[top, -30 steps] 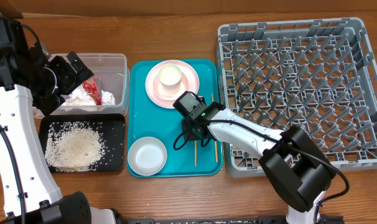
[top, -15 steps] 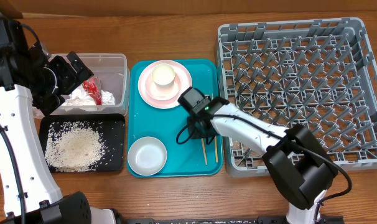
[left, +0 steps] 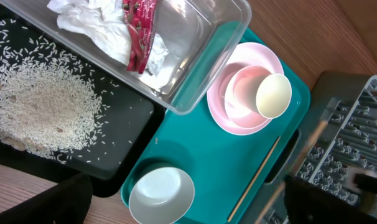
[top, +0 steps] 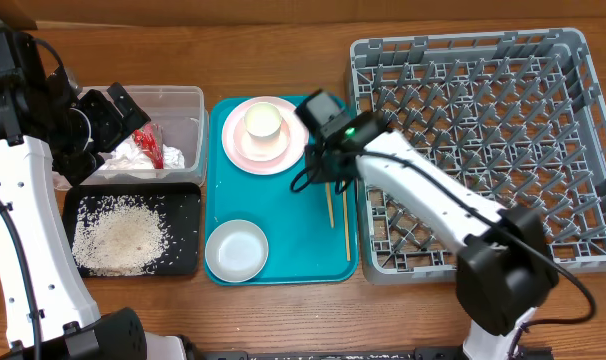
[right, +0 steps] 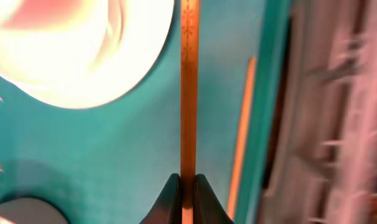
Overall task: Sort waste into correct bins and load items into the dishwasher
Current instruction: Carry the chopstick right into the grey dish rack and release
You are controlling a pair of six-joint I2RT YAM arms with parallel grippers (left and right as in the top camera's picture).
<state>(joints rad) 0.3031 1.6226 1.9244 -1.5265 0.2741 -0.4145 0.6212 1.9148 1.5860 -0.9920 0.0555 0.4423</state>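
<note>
- Right end effector clamped on 1 chopstick over the teal tray, beside the pink plate.
- Left end effector spread wide, left of the tray, over the clear tub.

No readable text, labels or numbers anywhere.

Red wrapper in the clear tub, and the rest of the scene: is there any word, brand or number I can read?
No readable text in any view.
red wrapper in the clear tub: pale print, too small and crumpled to read.
chopstick in the right gripper: small stamped marks, too blurred to read.
</note>
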